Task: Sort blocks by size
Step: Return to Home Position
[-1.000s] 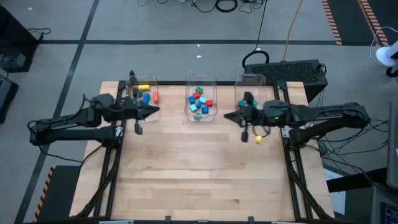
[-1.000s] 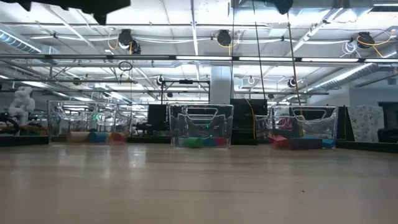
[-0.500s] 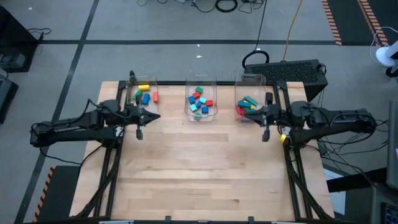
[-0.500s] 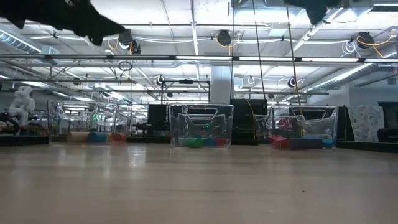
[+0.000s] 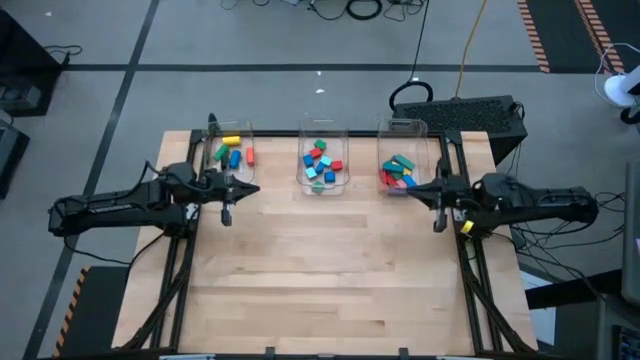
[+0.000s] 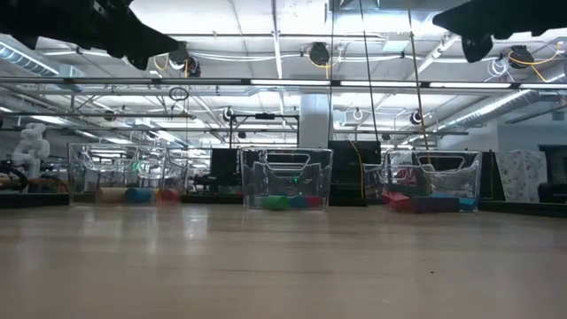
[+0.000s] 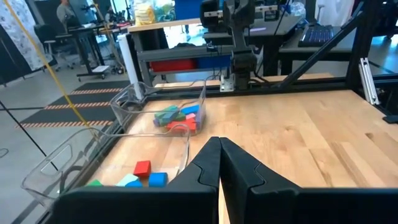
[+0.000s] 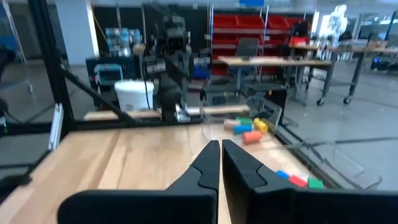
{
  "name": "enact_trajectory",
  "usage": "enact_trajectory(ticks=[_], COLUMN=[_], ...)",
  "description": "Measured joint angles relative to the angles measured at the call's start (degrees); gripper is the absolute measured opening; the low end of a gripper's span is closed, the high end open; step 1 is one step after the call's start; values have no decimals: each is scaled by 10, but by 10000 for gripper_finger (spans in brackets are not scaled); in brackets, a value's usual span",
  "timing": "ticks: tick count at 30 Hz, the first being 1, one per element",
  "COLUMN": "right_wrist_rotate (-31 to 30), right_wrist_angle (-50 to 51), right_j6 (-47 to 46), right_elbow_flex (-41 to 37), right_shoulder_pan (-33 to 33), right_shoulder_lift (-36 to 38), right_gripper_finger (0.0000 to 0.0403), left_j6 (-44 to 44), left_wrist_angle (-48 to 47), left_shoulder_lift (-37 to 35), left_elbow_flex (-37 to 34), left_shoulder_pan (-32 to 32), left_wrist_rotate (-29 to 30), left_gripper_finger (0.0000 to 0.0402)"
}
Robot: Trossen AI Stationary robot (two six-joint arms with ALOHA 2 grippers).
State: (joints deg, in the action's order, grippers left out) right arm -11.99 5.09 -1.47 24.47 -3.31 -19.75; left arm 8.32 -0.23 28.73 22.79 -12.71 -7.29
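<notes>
The blocks lie in three clear bins along the table's far edge. The left bin (image 5: pixel 232 152) holds yellow, green, blue and orange pieces. The middle bin (image 5: pixel 322 165) holds small red, blue and green blocks. The right bin (image 5: pixel 400 172) holds longer red, green and blue blocks. My left gripper (image 5: pixel 250 188) hovers shut and empty just near of the left bin; its fingers meet in the left wrist view (image 7: pixel 219 144). My right gripper (image 5: pixel 408 190) hovers shut and empty just near of the right bin, and its fingers also meet in the right wrist view (image 8: pixel 220 146).
The bare wooden table top (image 5: pixel 320 270) stretches from the bins to the near edge. Both arms hang high above the table, showing only at the top of the low view (image 6: pixel 133 35) (image 6: pixel 478 40). A dark case (image 5: pixel 470 115) stands behind the table's far right corner.
My right gripper has drawn back toward the table's right edge, from between the middle and right bins to the near side of the right bin, which it no longer covers. My left gripper has shifted a little toward the near edge. The blocks have stayed where they were.
</notes>
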Motion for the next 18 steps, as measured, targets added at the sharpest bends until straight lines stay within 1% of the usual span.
enact_trajectory(ticks=[6,10,13,18], right_wrist_rotate=[1,1,3,34], right_wrist_angle=[43,33,31,30], right_j6=[0,-14,-26,-43], right_elbow_flex=[-4,-34,-56,-77], right_shoulder_pan=[0,0,0,0], right_shoulder_lift=[57,89,111,123], right_gripper_finger=[0,0,0,0], left_j6=[-5,-16,-16,-20], left_wrist_angle=[-1,1,50,169], left_shoulder_lift=[0,0,0,0], left_elbow_flex=[0,-2,-32,-103], left_shoulder_pan=[4,13,22,35], left_wrist_rotate=[0,0,0,0], left_gripper_finger=[12,12,12,12])
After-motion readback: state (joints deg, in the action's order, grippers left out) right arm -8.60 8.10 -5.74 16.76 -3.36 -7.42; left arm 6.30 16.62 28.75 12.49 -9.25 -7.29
